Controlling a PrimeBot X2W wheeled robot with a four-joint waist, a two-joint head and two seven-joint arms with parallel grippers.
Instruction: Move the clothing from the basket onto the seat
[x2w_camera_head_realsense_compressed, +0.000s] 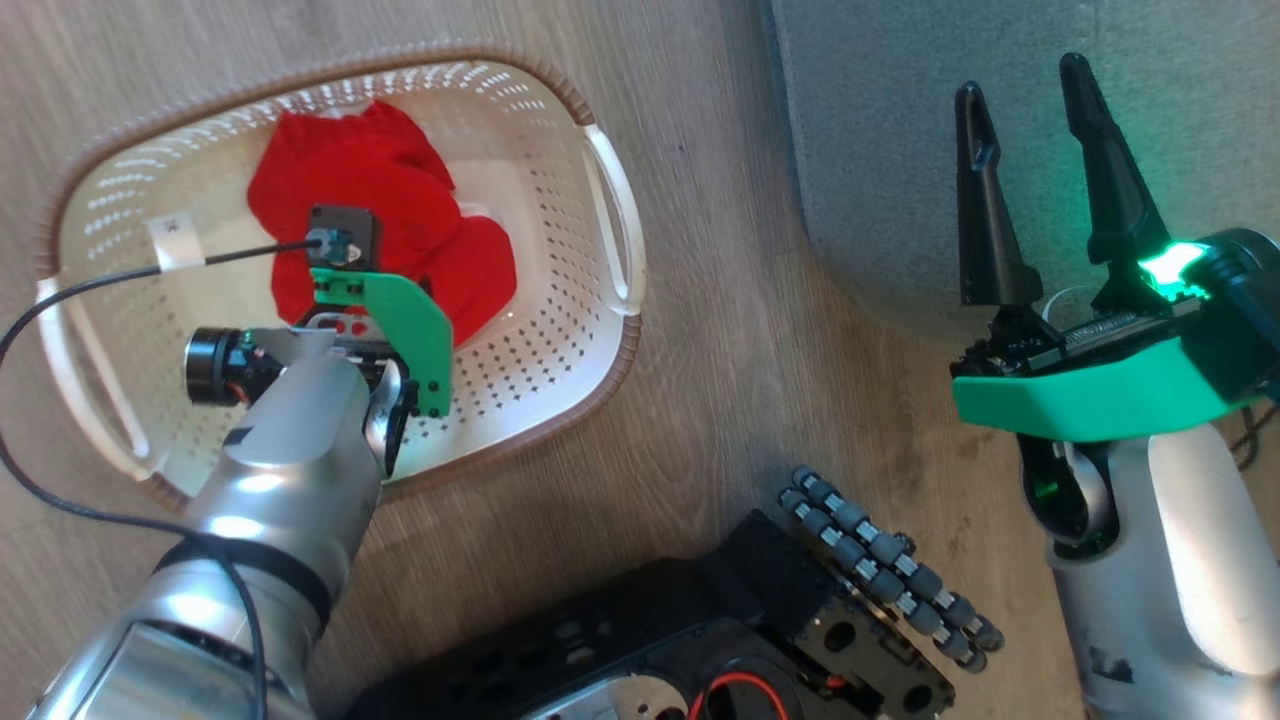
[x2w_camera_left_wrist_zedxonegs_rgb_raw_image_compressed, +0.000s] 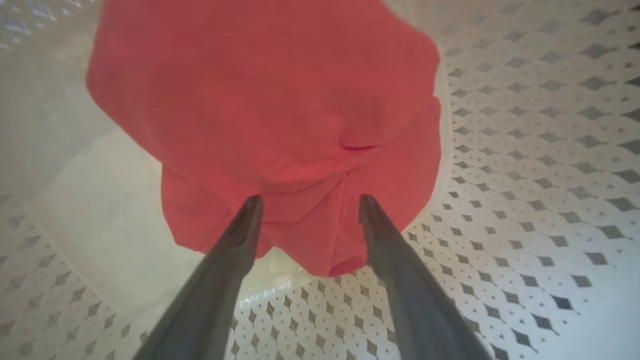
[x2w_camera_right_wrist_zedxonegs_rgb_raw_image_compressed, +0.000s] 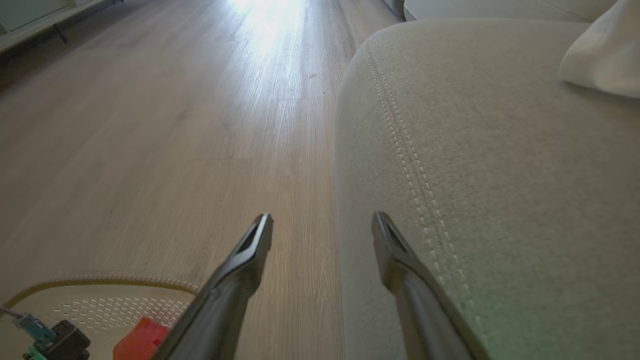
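Note:
A bright red piece of clothing (x2w_camera_head_realsense_compressed: 400, 200) lies crumpled on the floor of the cream basket (x2w_camera_head_realsense_compressed: 560, 330) at the left of the head view. My left arm reaches down into the basket from above. In the left wrist view my left gripper (x2w_camera_left_wrist_zedxonegs_rgb_raw_image_compressed: 310, 201) stands open, its two fingertips just over the near edge of the red clothing (x2w_camera_left_wrist_zedxonegs_rgb_raw_image_compressed: 280, 115), with nothing held between them. My right gripper (x2w_camera_head_realsense_compressed: 1025, 90) is open and empty, hovering over the corner of the grey-green seat (x2w_camera_head_realsense_compressed: 900, 120). In the right wrist view its gripper (x2w_camera_right_wrist_zedxonegs_rgb_raw_image_compressed: 322, 222) straddles the edge of the seat (x2w_camera_right_wrist_zedxonegs_rgb_raw_image_compressed: 500, 165).
The basket stands on a wooden floor (x2w_camera_head_realsense_compressed: 750, 350) beside the seat. My dark base with its roller wheel (x2w_camera_head_realsense_compressed: 890, 560) lies at the bottom of the head view. A pale cushion (x2w_camera_right_wrist_zedxonegs_rgb_raw_image_compressed: 607, 55) rests on the seat farther back. A black cable (x2w_camera_head_realsense_compressed: 60, 300) crosses the basket's left rim.

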